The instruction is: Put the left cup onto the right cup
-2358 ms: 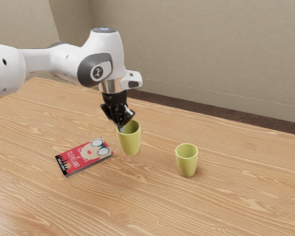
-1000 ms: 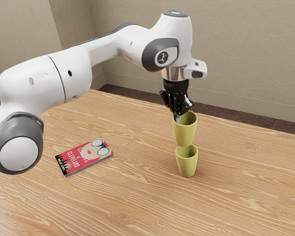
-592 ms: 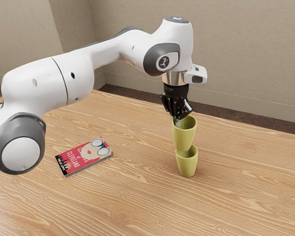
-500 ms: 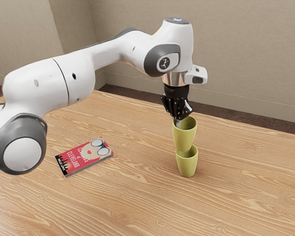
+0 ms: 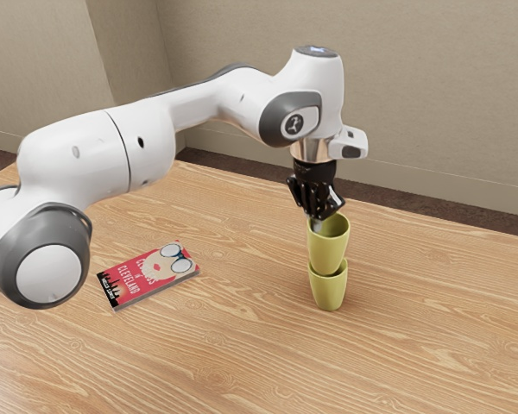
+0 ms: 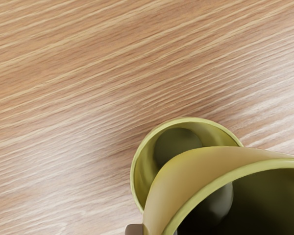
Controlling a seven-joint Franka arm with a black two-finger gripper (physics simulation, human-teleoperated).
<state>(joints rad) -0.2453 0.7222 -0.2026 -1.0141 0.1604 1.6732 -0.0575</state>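
The black pincer point(image 5: 322, 210) pinches the rim of the upper olive-green cup point(image 5: 329, 246), which is part-nested in the lower olive-green cup point(image 5: 328, 291) on the wooden worktop point(image 5: 242, 362).

Exterior: side-on, far; wrist: close, downward; shared: upper cup point(image 5: 329, 241), lower cup point(image 5: 328, 291)

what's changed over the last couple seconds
The gripper, shut on the upper cup all along, carried it from beside the book toward the exterior view's right, then lowered it until its base nests in the lower cup. The book and lower cup stayed put.
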